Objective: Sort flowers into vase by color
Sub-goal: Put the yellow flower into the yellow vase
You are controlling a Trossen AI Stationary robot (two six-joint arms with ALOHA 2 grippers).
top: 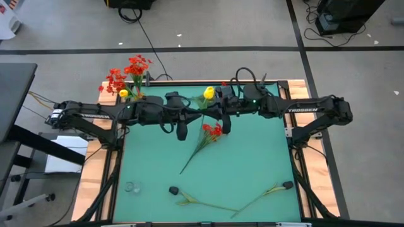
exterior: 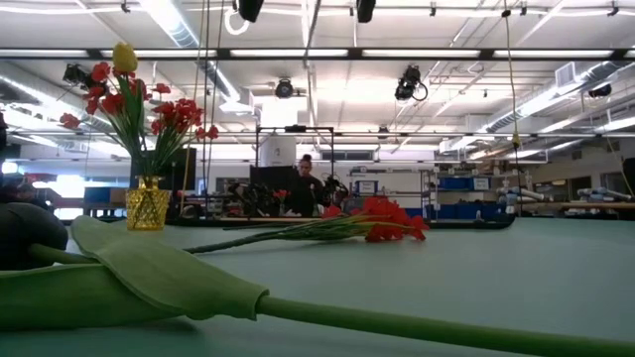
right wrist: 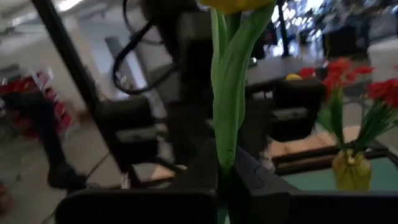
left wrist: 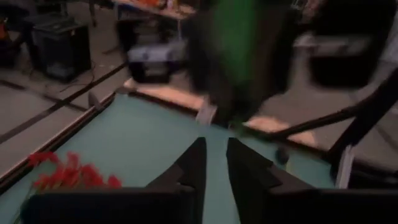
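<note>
The small yellow vase (top: 134, 96) stands at the table's far left and holds red sprays and one yellow flower (exterior: 123, 58). Both arms meet high over the table's far middle. My right gripper (right wrist: 225, 177) is shut on the green stem of a yellow tulip (top: 208, 93). My left gripper (left wrist: 215, 168) faces it from the left, open by a narrow gap with nothing between its fingers. The tulip's stem (left wrist: 239, 43) shows blurred just ahead of it. A red spray (top: 211, 131) lies flat on the green mat below the grippers. My right gripper pinches the tulip's green stem (right wrist: 224, 146) between its two fingers, below the leaves. The fingers come level from the table's right side and lie across the stem. The tulip stands upright with its yellow head (right wrist: 235, 5) above the fingers, lifted clear of the table.
Two long leafy stems (top: 199, 202) (top: 265, 192) lie near the table's front edge, one filling the low view's foreground (exterior: 149, 283). A small clear thing (top: 130, 186) sits near the front left. A wooden frame (top: 95, 164) borders the mat. A person stands far behind the table (exterior: 305, 183).
</note>
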